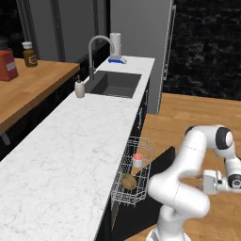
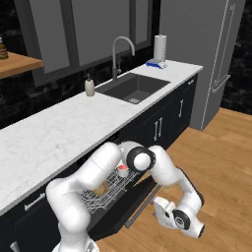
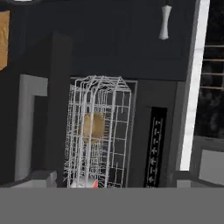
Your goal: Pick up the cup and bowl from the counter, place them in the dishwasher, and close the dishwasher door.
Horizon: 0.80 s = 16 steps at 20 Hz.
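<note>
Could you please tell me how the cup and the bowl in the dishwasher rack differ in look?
The cup is whitish with a red top; the bowl is plain brown. The cup looks narrower and taller, the bowl wider and shallower. Both sit in the wire rack, the cup farther along it.

In the left base view the arm's elbow covers part of the dishwasher door [image 1: 164,157], and the gripper [image 1: 210,182] at four o'clock sits too small to tell how its jaws stand. In the hand view the cup [image 3: 89,184] is cut off at six o'clock. In the right base view the upper arm hides part of the bowl [image 2: 101,188] in the wire rack [image 2: 110,189].
</note>
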### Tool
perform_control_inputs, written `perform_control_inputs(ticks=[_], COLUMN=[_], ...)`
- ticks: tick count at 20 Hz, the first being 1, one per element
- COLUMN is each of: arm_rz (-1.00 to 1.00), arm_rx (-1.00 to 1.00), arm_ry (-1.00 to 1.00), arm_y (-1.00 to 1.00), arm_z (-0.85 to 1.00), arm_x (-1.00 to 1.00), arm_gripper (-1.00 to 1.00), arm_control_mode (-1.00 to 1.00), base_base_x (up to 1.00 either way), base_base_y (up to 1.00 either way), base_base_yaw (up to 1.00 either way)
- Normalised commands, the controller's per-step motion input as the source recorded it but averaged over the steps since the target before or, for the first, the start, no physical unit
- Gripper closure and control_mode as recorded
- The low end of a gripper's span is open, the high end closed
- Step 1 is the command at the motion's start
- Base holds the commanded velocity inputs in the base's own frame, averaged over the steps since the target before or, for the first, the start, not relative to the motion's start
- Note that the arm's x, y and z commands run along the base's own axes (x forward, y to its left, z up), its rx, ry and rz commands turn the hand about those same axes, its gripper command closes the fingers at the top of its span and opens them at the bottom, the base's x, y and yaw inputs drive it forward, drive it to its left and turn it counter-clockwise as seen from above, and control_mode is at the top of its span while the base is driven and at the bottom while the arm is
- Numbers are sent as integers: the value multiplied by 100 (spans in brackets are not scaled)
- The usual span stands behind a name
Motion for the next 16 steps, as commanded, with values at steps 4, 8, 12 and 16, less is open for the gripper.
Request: perform_control_inputs(ticks=[4,8,12,16], arm_rz=[0,0,0,0], arm_rx=[35,22,9,2], arm_ry=[10,9,7,3], arm_y=[0,1,6,2], arm_z=[-71,-70,-70,-72], arm_x=[65,70,65,60], arm_gripper=[-100,-100,-100,-100], arm_control_mode=[-100,-100,-100,-100], base_base_x=[0,0,0,0], base_base_y=[0,0,0,0], base_base_yaw=[0,0,0,0])
